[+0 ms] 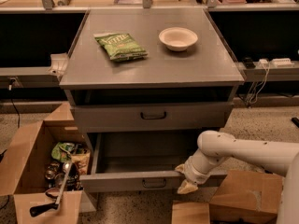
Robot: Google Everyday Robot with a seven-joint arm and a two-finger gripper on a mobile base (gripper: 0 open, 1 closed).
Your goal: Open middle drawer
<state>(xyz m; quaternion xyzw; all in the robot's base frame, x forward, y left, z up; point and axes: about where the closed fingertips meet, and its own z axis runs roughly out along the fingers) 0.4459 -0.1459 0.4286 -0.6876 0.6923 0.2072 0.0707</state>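
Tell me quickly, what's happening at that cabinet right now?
The robot's arm reaches in from the right, with its gripper low against the front of the middle drawer, just right of its small handle. That drawer is pulled well out. The drawer above is shut. A green snack bag and a bowl sit on the cabinet top.

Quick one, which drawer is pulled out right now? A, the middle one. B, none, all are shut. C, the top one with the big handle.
A: the middle drawer stands pulled out, its inside showing, with the gripper at the right end of its front; the top drawer is shut.
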